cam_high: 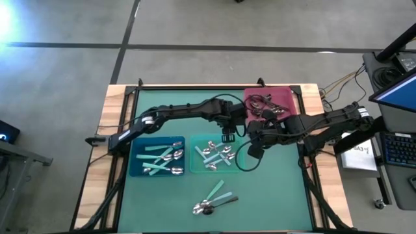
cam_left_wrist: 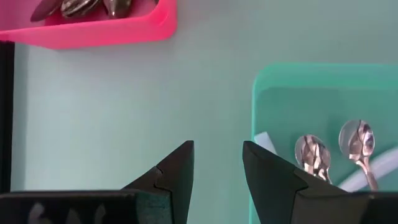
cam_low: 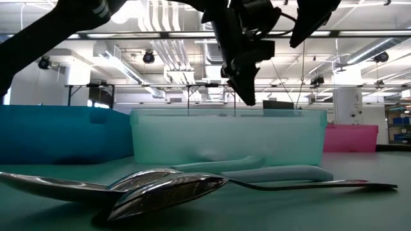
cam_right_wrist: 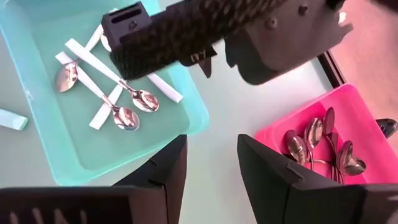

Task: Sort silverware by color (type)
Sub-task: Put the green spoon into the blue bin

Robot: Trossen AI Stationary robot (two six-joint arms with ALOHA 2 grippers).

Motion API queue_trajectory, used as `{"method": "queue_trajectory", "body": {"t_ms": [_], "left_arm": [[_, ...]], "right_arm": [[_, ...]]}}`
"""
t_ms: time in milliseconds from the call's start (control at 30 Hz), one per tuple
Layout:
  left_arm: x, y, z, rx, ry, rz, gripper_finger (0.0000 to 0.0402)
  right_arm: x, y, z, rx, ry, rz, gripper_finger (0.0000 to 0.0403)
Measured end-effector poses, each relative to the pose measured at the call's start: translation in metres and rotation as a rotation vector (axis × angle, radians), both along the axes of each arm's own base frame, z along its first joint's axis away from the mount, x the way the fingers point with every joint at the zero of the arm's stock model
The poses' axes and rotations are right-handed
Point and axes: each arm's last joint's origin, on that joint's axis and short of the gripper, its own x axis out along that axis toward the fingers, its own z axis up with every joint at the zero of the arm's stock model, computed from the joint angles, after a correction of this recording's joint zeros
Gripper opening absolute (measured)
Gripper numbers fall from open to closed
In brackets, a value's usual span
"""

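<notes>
Teal bin [cam_high: 214, 170] edge under open left gripper [cam_left_wrist: 217, 163], mat beside

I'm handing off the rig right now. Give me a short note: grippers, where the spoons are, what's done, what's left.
Left gripper and right gripper: jaws open, empty, above the mat between the bins.
Done: teal-handled spoons in the blue bin, spoons in the teal bin, dark spoons in the pink bin.
Left: loose spoons on the mat in front of the bins, one teal-handled.
</notes>
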Motion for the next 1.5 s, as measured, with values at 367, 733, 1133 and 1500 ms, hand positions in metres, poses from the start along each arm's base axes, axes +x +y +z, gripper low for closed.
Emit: {"method": "queue_trajectory", "body": {"t_ms": [367, 733, 1133, 1500], "left_arm": [[-0.007, 0.000, 0.015, -0.017, -0.021, 0.038, 0.0123], [-0.018, 0.004, 0.026, -0.002, 0.023, 0.047, 0.0123], [-0.050, 0.010, 0.023, -0.023, 0.065, 0.122, 0.0123], [-0.114, -0.026, 0.000, -0.066, -0.179, 0.187, 0.0123]], "right_arm": [[0.002, 0.001, 0.001, 0.006, -0.028, 0.000, 0.0132], [0.004, 0.001, 0.002, 0.009, -0.044, 0.000, 0.0132], [0.004, 0.001, 0.002, 0.010, -0.045, 0.000, 0.0132], [0.004, 0.001, 0.002, 0.011, -0.050, 0.000, 0.0132]]}}
